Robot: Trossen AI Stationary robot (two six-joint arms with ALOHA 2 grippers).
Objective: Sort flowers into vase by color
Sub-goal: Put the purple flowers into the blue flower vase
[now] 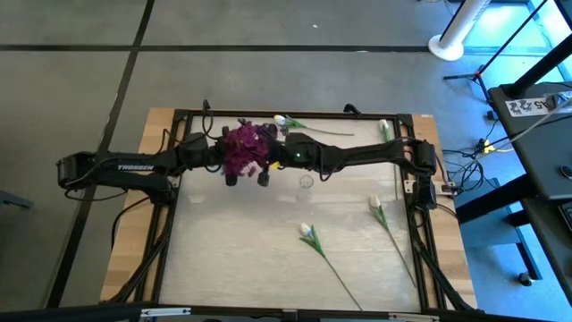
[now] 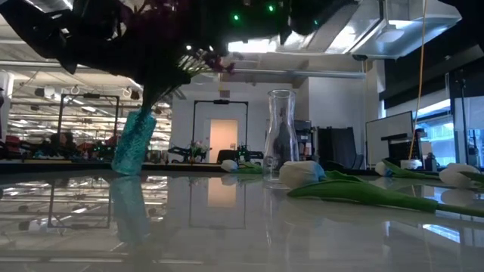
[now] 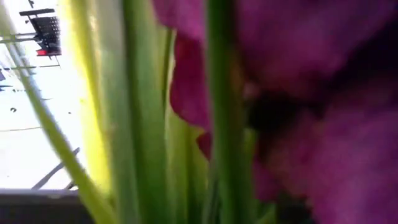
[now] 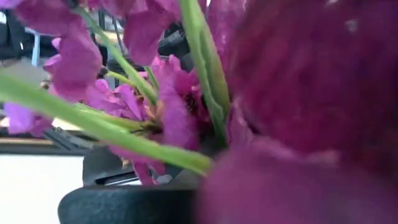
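A bunch of purple-magenta blossoms is above the far middle of the table, its green stems running down into a teal vase that leans in the low view. Both arms meet at this bunch: my left gripper at its left, my right gripper at its right. Blossoms and stems fill both wrist views and hide most of the grippers. A clear glass vase stands upright just right of the bunch. Several white tulips lie flat on the table.
The table's black frame runs round the work surface. Long green tulip stems lie across the near right part. The left near part of the table holds no objects.
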